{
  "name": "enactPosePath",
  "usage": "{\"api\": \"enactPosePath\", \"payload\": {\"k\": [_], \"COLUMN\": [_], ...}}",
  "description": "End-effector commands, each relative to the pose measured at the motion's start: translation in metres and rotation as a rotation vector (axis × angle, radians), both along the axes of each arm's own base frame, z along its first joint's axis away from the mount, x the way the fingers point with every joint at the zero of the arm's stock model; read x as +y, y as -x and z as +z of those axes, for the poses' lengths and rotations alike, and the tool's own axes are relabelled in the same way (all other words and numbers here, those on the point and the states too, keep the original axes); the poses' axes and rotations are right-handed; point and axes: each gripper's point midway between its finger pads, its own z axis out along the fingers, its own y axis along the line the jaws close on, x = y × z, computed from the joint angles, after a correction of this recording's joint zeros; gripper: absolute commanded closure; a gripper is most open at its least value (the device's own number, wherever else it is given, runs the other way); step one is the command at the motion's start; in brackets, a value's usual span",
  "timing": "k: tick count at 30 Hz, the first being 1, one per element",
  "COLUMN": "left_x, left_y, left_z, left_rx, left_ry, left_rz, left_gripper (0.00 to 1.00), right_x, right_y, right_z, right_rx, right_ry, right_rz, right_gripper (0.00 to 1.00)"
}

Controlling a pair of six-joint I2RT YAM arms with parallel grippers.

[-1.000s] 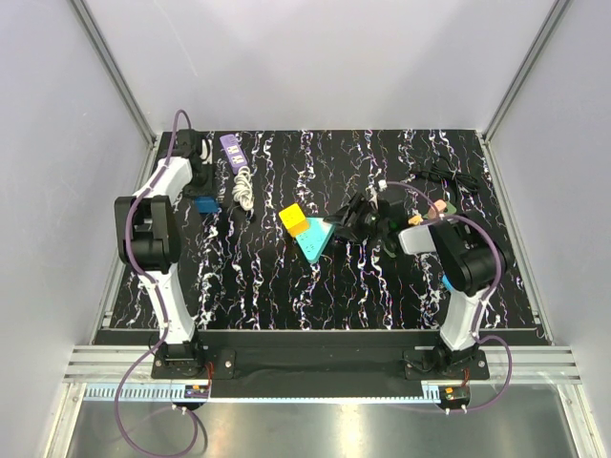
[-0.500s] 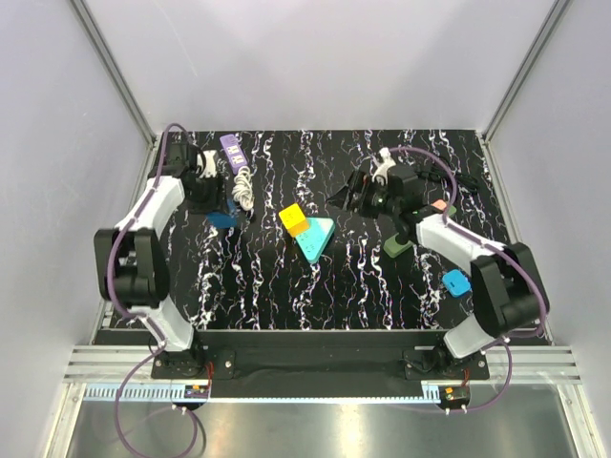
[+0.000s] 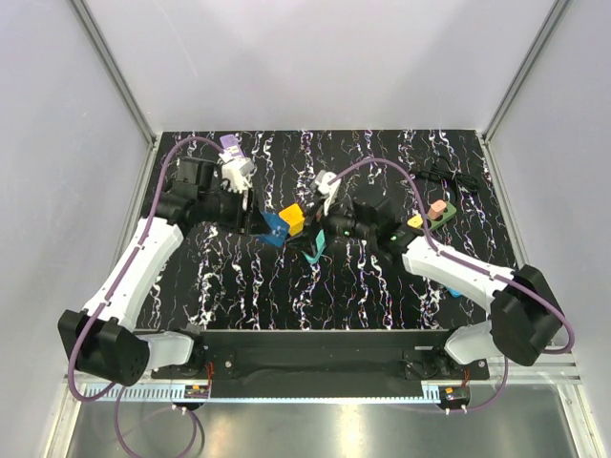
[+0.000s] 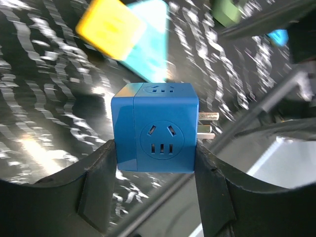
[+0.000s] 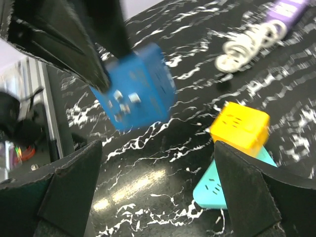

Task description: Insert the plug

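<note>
My left gripper (image 4: pixel 156 165) clamps the blue cube-shaped plug adapter (image 4: pixel 155 129) just left of the yellow cube (image 3: pixel 292 219) and teal triangular socket block (image 3: pixel 315 250) at the overhead frame's centre, prongs (image 4: pixel 207 125) pointing frame-right in its wrist view, while my right gripper (image 5: pixel 158 168) hangs wide open beside them.

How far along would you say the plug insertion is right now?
Done: the left gripper grips the blue cube plug, prongs exposed. In hand: it hangs beside the teal socket block, apart from it. Left: inserting the prongs; the right gripper is open.
</note>
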Motion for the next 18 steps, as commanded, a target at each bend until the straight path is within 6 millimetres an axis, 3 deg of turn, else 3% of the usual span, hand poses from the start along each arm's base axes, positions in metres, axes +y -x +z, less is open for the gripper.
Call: {"api": "enactPosePath", "payload": {"k": [1,5,13,16,18], "left_x": [-0.023,-0.033,-0.034,-0.034,-0.030], "left_y": [0.019,0.025,0.025,0.024,0.021], "left_z": [0.022,0.025,0.030,0.035,0.039], "left_rx": [-0.003,0.000,-0.007,-0.013,-0.052], "left_ry": [0.101,0.111,0.121,0.122,0.108], "left_rz": [-0.074,-0.110,-0.112,-0.096,-0.072], "left_gripper": [1.00,1.00,1.00,1.00,1.00], "right_x": [0.018,0.028,0.045,0.044,0.037], "right_y": [0.012,0.016,0.021,0.018,0.017], "right_z": [0.027,0.022,0.024,0.018,0.015], "right_rx": [-0.186,-0.238,-0.281,-0.283,-0.278], "right_ry": [0.022,0.068,0.098,0.115,0.091], "right_rz": [0.081,0.083,0.076,0.057,0.007], "right_gripper": [0.00,0.00,0.03,0.06,0.02]}}
